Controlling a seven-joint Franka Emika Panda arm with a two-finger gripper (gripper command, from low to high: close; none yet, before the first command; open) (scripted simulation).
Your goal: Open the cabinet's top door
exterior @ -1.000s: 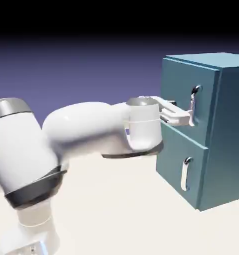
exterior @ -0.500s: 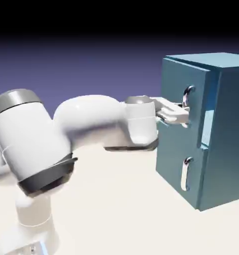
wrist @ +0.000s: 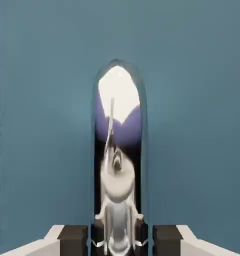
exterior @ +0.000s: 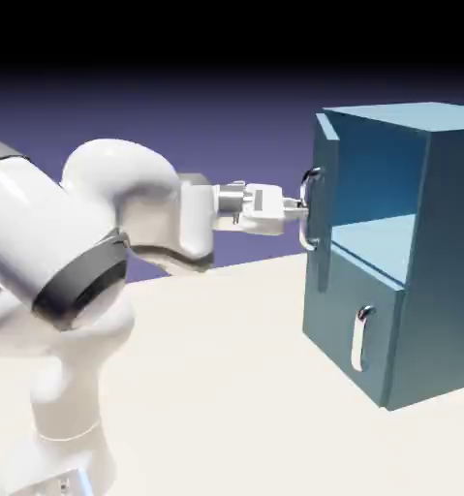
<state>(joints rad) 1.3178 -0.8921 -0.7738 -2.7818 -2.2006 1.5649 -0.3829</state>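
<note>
Beside the cabinet [exterior: 410,252], the gripper [exterior: 299,205] was clamped on the upright handle [exterior: 311,207] of the top door [exterior: 323,194], swung partly open toward the arm; the hinge edge lay behind.

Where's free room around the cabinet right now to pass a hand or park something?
Bare tabletop between the arm's base and the cabinet. The upper compartment's shelf shows empty. Crowded at the top door: the gripper is shut on its handle.
</note>
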